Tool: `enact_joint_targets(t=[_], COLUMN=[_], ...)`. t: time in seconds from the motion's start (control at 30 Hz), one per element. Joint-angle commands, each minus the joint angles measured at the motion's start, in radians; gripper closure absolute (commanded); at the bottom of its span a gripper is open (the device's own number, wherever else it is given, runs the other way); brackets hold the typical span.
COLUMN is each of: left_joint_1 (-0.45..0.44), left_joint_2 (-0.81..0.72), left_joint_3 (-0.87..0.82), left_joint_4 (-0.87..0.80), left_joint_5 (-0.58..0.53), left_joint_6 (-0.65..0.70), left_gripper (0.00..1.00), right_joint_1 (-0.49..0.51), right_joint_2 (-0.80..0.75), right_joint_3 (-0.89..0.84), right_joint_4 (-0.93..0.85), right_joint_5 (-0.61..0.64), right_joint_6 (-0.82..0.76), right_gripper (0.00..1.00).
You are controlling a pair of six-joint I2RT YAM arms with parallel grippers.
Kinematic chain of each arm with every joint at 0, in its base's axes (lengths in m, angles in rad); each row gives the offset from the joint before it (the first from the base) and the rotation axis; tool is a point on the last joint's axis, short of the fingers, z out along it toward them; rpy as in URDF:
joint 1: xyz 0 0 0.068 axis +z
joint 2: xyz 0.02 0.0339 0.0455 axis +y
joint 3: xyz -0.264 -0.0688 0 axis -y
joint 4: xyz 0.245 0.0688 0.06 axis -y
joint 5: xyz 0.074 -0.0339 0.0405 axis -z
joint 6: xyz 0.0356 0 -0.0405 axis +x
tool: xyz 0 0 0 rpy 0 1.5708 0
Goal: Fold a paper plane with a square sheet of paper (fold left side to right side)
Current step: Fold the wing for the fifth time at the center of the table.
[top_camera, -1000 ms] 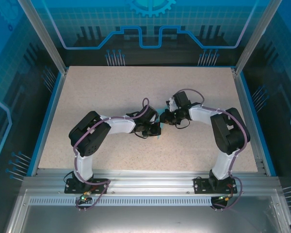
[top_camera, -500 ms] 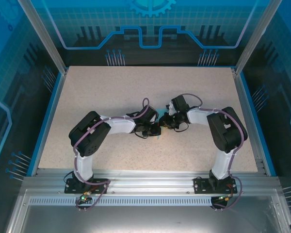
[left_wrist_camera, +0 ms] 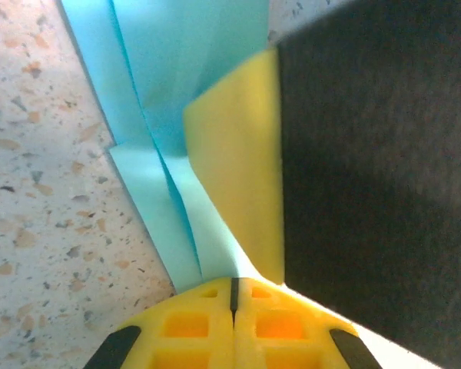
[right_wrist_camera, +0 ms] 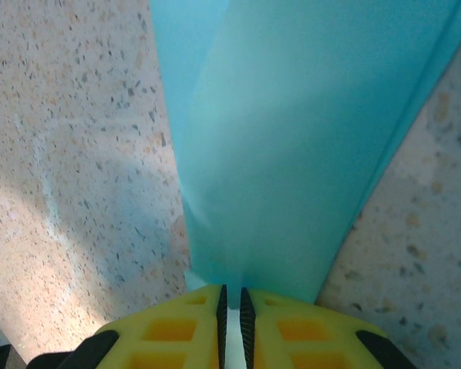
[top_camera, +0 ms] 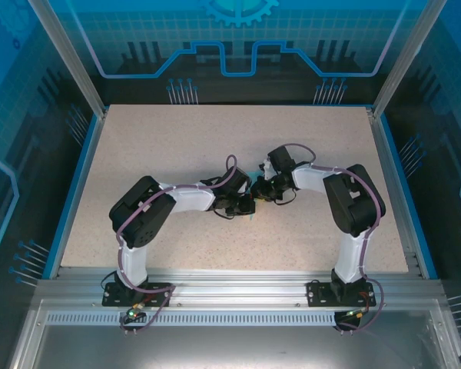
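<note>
The square sheet of paper (left_wrist_camera: 177,69) is light blue and folded, with several creased layers lying on the speckled table. In the right wrist view the paper (right_wrist_camera: 292,138) rises as a broad flap, and my right gripper (right_wrist_camera: 231,290) is slightly open at its lower edge, blue showing between the pads. My left gripper (left_wrist_camera: 232,280) is shut, its tips right at the paper's edge; I cannot tell if it pinches a layer. From above, the left gripper (top_camera: 248,204) and right gripper (top_camera: 261,192) meet at mid-table, hiding most of the sheet. A yellow right finger (left_wrist_camera: 238,169) stands close beside the left tips.
The speckled beige table (top_camera: 177,146) has a raised blue rim (top_camera: 77,184) at its sides and an aluminium rail (top_camera: 230,278) at the near edge. Both arms bend inward, with their elbows high over the table.
The right arm has lowered its gripper a little, close beside the left gripper. The left arm has stayed still.
</note>
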Motion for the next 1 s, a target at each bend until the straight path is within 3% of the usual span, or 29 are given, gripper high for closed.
enact_joint_targets(t=[0.0, 0.97], left_joint_1=[-0.007, -0.006], left_joint_2=[0.082, 0.082], left_joint_3=[-0.047, -0.044], left_joint_4=[-0.183, -0.185], left_joint_5=[-0.095, -0.092], left_joint_6=[0.025, 0.026], left_gripper=[1.0, 1.0], right_joint_1=[-0.058, -0.169], right_joint_2=[0.054, 0.28], right_joint_3=[0.071, 0.413], right_joint_4=[0.018, -0.124], right_joint_5=[0.123, 0.094], right_joint_6=[-0.051, -0.123], right_gripper=[0.83, 0.81])
